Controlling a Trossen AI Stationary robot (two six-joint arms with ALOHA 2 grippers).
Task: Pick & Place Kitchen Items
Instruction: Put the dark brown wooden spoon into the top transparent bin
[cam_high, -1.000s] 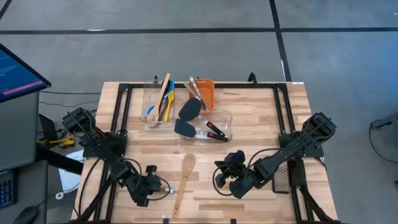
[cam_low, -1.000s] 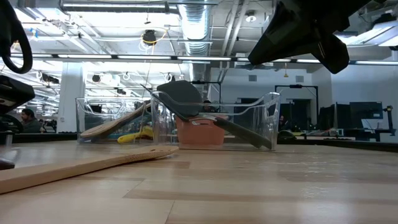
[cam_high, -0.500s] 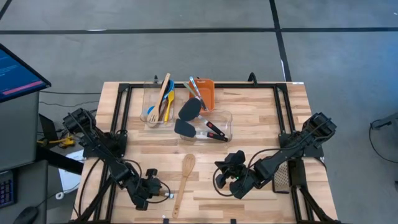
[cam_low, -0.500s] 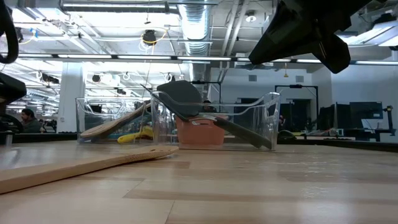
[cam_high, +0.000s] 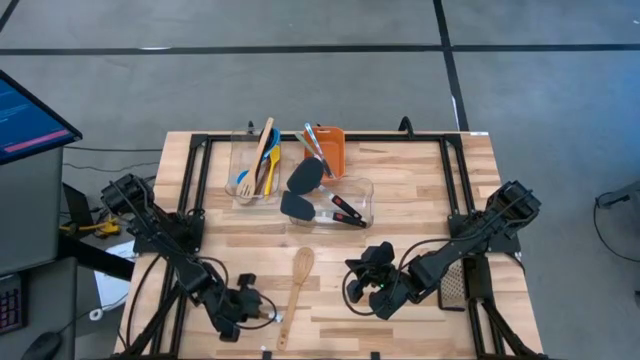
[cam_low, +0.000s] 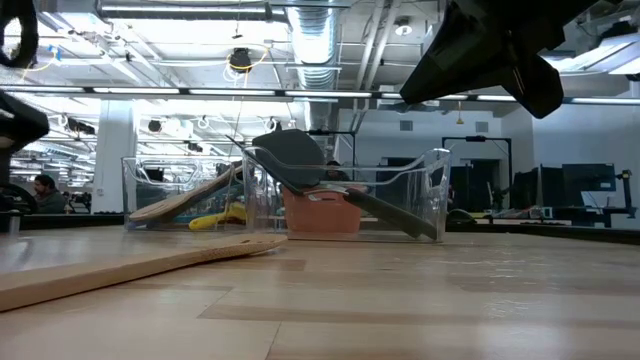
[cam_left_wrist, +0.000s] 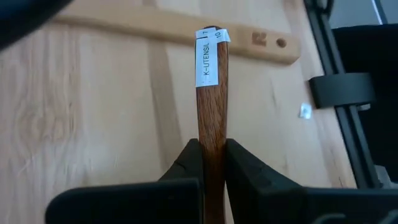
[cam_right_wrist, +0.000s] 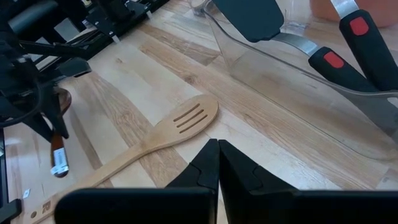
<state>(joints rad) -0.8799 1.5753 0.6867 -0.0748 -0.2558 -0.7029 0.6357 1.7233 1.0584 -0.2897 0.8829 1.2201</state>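
My left gripper (cam_high: 243, 306) is at the near left of the table, shut on a dark brown wooden utensil handle (cam_left_wrist: 211, 93) that carries a white label. The handle also shows in the right wrist view (cam_right_wrist: 56, 146). The utensil's head is hidden behind the gripper. Just to its right a pale wooden slotted spatula (cam_high: 294, 296) lies flat on the table, its head toward the far edge. My right gripper (cam_right_wrist: 217, 148) hangs shut above the table to the spatula's right, holding nothing. My left gripper pinches the brown handle (cam_left_wrist: 212, 146) between its two fingers, which lie along it and slant downward. The labelled free end (cam_left_wrist: 208, 57) sticks out past the fingertips, tilted down toward the table. Whether that end touches the wood I cannot tell.
Two clear tubs stand at the far middle: one (cam_high: 254, 172) with blue, yellow and wooden utensils, one (cam_high: 345, 203) with black turners (cam_high: 302, 207). An orange bin (cam_high: 333, 150) sits behind them. Black frame rails (cam_high: 190, 180) run along both sides. Bare wood lies between the arms.
My left gripper has risen a little and drawn back toward the table's near edge, still shut on the brown handle, which has gone with it. The slotted spatula and my right gripper have stayed put.
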